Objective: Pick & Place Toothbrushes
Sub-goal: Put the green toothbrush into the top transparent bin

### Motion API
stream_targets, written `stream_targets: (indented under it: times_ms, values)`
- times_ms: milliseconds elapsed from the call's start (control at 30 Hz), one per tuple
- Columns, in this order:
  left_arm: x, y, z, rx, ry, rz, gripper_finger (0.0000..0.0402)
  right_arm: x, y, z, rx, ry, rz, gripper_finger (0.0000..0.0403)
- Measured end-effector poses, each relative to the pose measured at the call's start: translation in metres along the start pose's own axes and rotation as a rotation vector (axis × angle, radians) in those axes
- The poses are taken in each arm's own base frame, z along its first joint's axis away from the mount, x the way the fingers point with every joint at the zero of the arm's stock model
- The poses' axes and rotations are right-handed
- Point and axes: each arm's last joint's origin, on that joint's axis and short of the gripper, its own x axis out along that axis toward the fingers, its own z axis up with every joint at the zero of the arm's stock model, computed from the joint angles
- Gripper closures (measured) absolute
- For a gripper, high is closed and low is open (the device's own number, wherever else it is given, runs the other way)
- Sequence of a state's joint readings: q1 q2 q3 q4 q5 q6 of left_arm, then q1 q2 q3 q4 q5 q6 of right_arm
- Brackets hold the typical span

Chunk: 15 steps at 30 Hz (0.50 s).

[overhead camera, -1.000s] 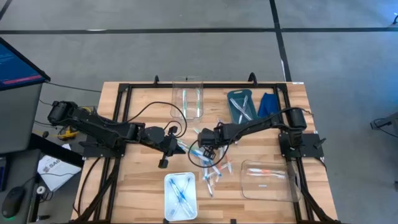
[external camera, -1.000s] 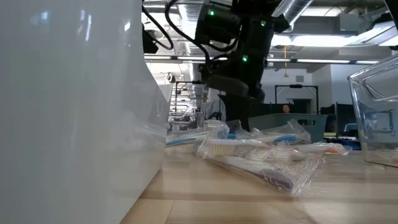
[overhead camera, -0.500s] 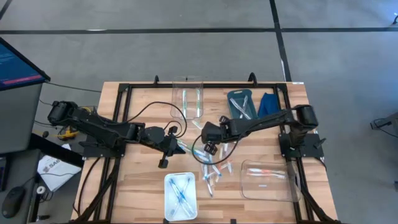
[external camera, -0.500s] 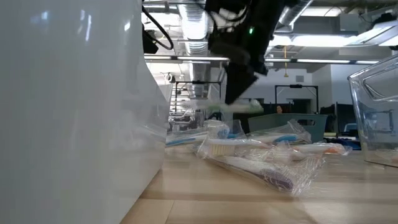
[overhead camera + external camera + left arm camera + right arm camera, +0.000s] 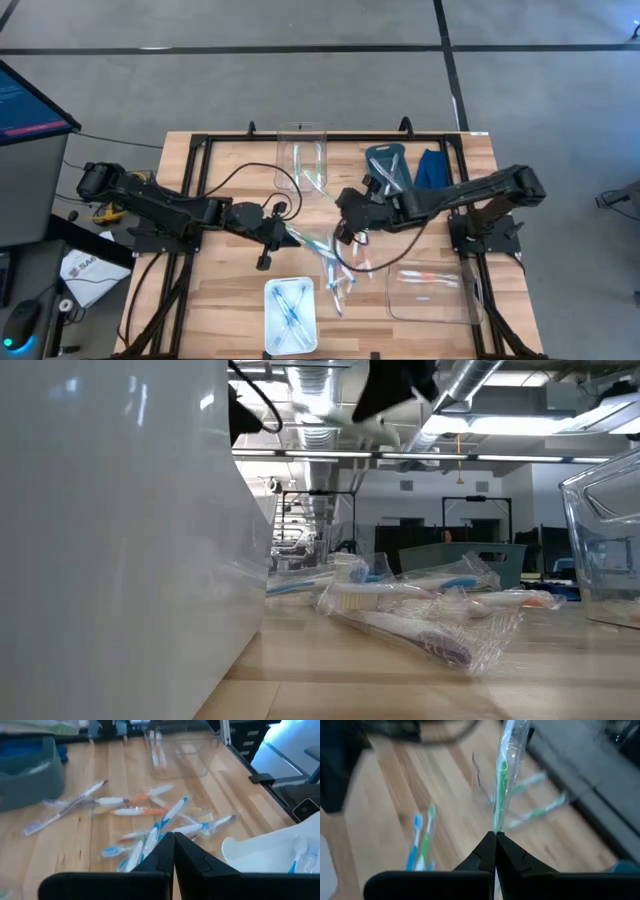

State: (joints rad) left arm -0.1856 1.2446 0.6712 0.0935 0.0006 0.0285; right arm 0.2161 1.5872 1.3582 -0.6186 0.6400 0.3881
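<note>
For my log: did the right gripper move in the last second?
Yes. The right gripper, shut on a green toothbrush, rose off the pile.

I look straight down on the whole counter (image 5: 220, 300); my low camera sits on it, sharing the toothbrushes (image 5: 400, 605) with both wrist cameras.

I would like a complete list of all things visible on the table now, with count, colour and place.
Loose toothbrushes: many, mixed colours, wrapped, table centre.
Clear bin: one, far side, holds green brushes.
Grey-blue bin: one, far side, holds brushes.
Blue cloth: one, beside the grey-blue bin.
White tray: one, near edge, holds blue brushes.
Clear tray: one, near right, holds two orange brushes.
Green toothbrush: one, wrapped, in right gripper, jaws shut.
Left gripper: shut, empty, by the pile.
</note>
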Motion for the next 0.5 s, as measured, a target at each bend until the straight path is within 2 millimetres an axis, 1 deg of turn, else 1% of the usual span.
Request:
stream_targets:
  times_ms: [100, 200, 300, 400, 500]
  values:
    - [0.000, 0.000, 0.006, 0.029, -0.061, 0.003, 0.0400, -0.014, 0.006, 0.005, -0.015, -0.088, 0.000, 0.0403]
    - [-0.001, 0.000, 0.012, 0.055, -0.179, 0.001, 0.0400, -0.027, 0.015, 0.008, -0.040, -0.171, -0.003, 0.0403]
    - [-0.003, -0.001, 0.005, 0.080, -0.353, -0.040, 0.0400, -0.037, 0.026, 0.009, -0.077, -0.227, 0.011, 0.0403]
    - [-0.012, 0.002, -0.002, 0.097, -0.559, -0.071, 0.0400, -0.042, 0.036, 0.008, -0.100, -0.292, 0.049, 0.0403]
    - [-0.022, 0.009, -0.013, 0.107, -0.689, -0.024, 0.0400, -0.042, 0.044, 0.004, -0.129, -0.357, 0.077, 0.0403]
